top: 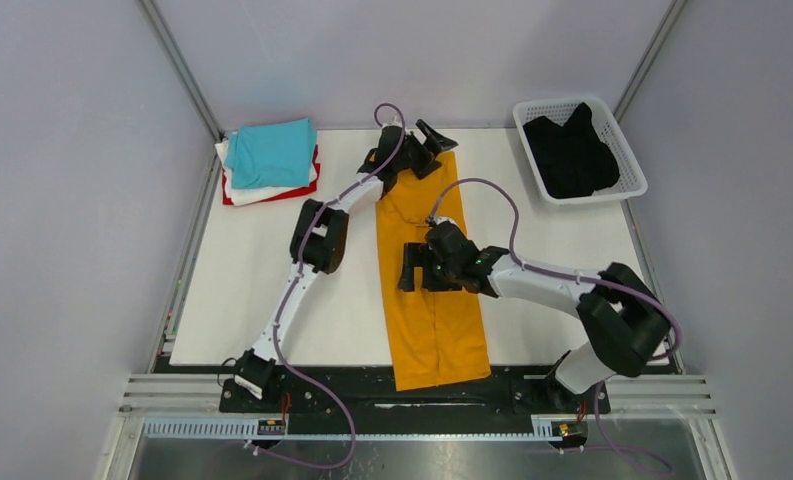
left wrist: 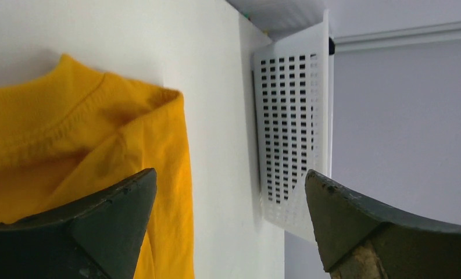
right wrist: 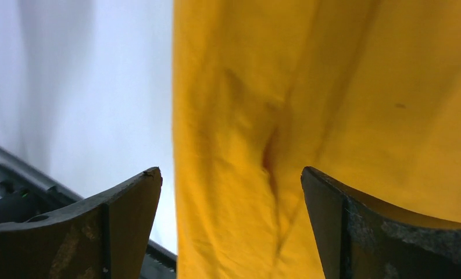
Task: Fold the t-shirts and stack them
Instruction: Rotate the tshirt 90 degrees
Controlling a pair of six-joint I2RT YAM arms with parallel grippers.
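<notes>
Orange-yellow t-shirt [top: 434, 320] folded into long strip, left gripper [left wrist: 231, 177] and right gripper [right wrist: 231, 174] both spread

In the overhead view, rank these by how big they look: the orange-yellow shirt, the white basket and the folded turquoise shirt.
Largest to smallest:
1. orange-yellow shirt, laid out long
2. white basket
3. turquoise shirt, folded small

Lab enclosure: grey panels [top: 62, 180], aluminium framing [top: 180, 68].
</notes>
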